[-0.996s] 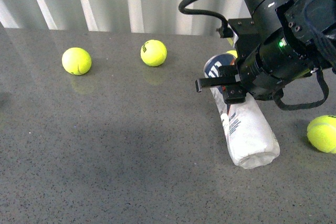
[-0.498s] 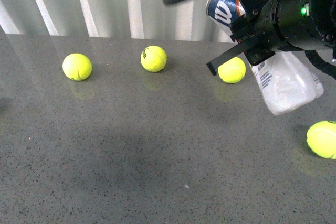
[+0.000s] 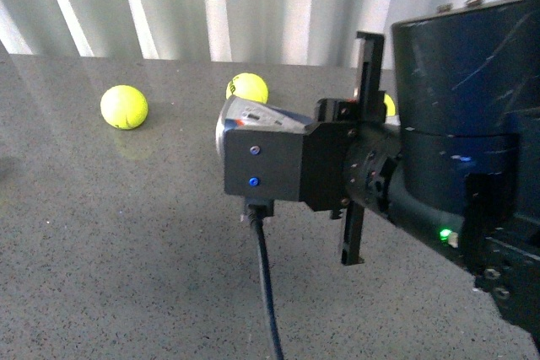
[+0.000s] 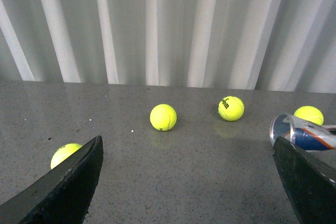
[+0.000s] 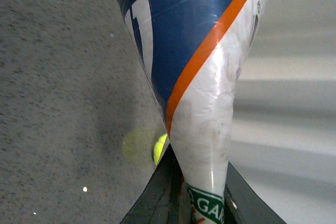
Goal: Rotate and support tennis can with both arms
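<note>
My right gripper [image 3: 337, 137] is shut on the tennis can [image 3: 253, 114] and holds it in the air above the table. The can lies roughly level, its metal rim pointing left. Most of it is hidden behind the black wrist box in the front view. In the right wrist view the can [image 5: 199, 77] shows its navy, orange and white label, pinched at the narrow waist between the right gripper's [image 5: 202, 203] jaws. My left gripper [image 4: 189, 192] is open and holds nothing. From it, the tennis can's rim end [image 4: 302, 132] shows just beyond one finger [image 4: 307, 182].
Yellow-green tennis balls lie on the grey table [image 3: 126, 233]: one at the far left [image 3: 124, 106], one at the back [image 3: 247, 87], one mostly hidden behind the right arm [image 3: 388, 104]. A black cable [image 3: 266, 284] hangs from the wrist box. A white corrugated wall closes the back.
The right arm lifted the tennis can off the table, then swung it left and toward the camera while turning. The can went from lying on the table to held level in the air.
</note>
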`<state>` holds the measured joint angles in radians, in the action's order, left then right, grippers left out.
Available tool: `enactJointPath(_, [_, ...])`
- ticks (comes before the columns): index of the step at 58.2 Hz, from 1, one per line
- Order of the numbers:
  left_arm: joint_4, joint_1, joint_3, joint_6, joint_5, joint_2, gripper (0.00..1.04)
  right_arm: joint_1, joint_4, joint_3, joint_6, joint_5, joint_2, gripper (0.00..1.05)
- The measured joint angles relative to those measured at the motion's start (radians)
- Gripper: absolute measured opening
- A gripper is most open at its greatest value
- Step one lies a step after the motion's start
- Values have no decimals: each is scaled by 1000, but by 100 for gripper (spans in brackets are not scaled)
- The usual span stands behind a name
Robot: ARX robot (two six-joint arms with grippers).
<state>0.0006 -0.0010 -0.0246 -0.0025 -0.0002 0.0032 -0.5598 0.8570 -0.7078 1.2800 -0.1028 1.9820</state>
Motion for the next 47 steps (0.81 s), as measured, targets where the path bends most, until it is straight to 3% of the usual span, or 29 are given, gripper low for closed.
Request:
enactJointPath(31, [0,0,0,0,0,0,98,-53,-252,-434,-164,78,303,8])
enactJointPath(47, [0,0,0,0,0,0,98,-68,-288,-438,-139,93,348,8])
